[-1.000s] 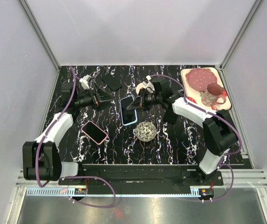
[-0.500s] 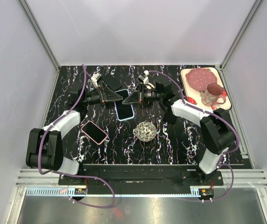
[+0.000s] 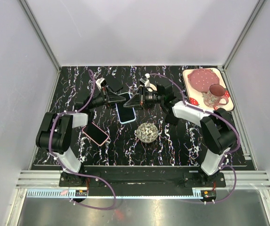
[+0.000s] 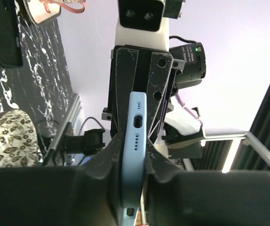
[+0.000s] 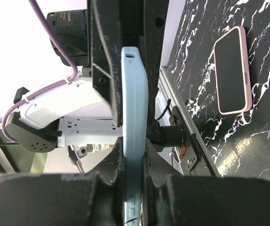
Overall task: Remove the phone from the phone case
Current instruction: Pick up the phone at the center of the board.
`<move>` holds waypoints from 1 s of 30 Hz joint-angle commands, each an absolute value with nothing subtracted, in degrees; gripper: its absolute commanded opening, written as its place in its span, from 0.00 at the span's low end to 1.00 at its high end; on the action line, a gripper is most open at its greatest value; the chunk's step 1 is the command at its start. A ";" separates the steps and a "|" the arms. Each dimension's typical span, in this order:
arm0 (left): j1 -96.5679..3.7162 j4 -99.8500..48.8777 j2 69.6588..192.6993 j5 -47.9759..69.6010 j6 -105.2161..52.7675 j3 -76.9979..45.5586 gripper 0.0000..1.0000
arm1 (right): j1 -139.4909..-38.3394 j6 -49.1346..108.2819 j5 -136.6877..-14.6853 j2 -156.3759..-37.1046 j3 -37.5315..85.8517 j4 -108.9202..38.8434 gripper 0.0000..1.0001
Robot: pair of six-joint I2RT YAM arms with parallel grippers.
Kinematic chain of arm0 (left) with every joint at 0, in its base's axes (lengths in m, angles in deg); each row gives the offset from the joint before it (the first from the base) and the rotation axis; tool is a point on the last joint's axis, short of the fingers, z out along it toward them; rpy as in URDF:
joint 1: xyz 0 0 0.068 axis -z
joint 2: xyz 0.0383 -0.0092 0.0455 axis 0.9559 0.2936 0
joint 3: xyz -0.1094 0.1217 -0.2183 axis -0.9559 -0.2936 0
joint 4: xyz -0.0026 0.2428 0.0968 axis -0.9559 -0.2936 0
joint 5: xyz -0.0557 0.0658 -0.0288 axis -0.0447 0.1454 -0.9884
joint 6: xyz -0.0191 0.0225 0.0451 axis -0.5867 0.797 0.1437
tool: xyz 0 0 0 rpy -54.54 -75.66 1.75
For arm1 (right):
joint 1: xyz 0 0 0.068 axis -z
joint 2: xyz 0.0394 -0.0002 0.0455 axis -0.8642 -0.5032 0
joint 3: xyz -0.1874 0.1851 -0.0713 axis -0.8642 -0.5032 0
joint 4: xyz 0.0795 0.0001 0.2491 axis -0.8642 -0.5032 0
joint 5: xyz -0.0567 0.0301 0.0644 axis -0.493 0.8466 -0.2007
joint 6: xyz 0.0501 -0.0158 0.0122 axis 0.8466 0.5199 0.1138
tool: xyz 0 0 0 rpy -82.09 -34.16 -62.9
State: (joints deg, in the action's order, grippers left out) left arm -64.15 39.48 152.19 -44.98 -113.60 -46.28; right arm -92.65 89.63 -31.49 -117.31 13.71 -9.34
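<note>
**Two robot arms pinch one blue-cased phone between them**

We look down on a black, white-veined table (image 3: 182,141) enclosed by pale walls. At its far right corner sits a cream tray (image 3: 189,75) carrying a red dotted plate (image 3: 203,79) and a patterned mug (image 3: 214,96). A pink-cased handset (image 3: 95,133) lies flat, screen up, near the left arm. A woven ball (image 3: 147,132) rests near the middle of the table. A black flat item (image 3: 113,84) lies at the far side, partly hidden behind the left arm. All of these lie apart from the grippers.

Both arms reach forward and bend inward, so their wrists face each other at mid-table. The left gripper (image 3: 119,100) comes in from the left and the right gripper (image 3: 131,101) from the right.

Between them is the phone (image 3: 126,112), dark screen up, seated inside its light-blue phone case (image 4: 135,141). Its far end is in the grippers and its near end points toward the arm bases. That near end does not touch the table.

Each wrist camera shows the case edge-on as a slim pale-blue strip. A port and small holes show on the end in the left wrist view. Each gripper's fingers (image 5: 109,183) are drawn in narrowly and clamp the case on both flat sides, with the other gripper doing the same just beyond.
</note>
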 commanded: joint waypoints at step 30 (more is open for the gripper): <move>-69.76 25.68 137.69 -35.60 -96.83 -41.13 0.00 | -93.01 92.01 -40.26 -103.55 6.71 -9.14 0.57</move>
